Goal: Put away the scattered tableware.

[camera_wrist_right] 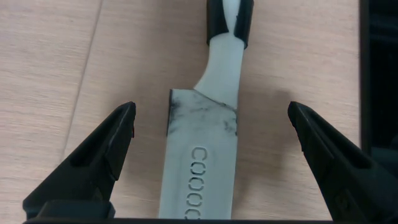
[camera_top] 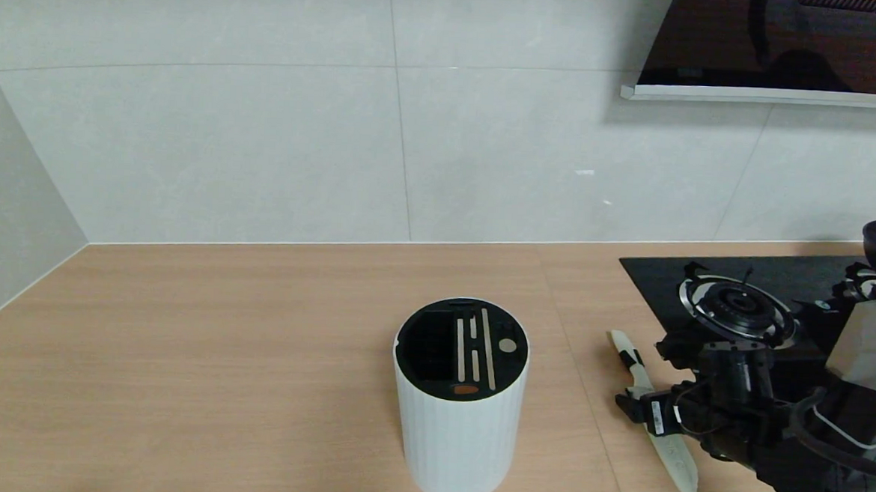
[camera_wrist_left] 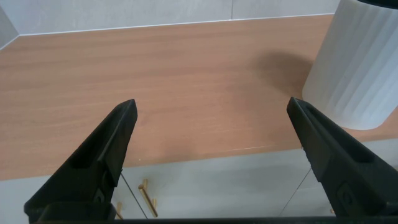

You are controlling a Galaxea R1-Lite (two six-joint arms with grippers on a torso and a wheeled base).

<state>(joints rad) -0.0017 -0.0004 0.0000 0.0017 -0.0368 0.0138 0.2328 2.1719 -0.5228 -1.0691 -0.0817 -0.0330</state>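
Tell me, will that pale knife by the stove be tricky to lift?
The knife lies flat on the counter, so its thin blade probably offers little to grab. It looks stiff, unlikely to flop or roll. Its smooth surface may slip in the open right gripper above it.

You're in a home kitchen: wood-look countertop (camera_top: 253,341) against grey wall tiles (camera_top: 227,115), black gas hob (camera_top: 661,280) with burner ring (camera_top: 735,306), range hood (camera_top: 778,46) above, white knife holder (camera_top: 458,427) on top

Wooden worktop (camera_top: 252,356) beneath right fingers (camera_wrist_right: 102,165). Black gas hob (camera_top: 661,276) with burner ring (camera_top: 735,306) just beside those fingers. Grey tiled wall (camera_top: 265,117) beyond.
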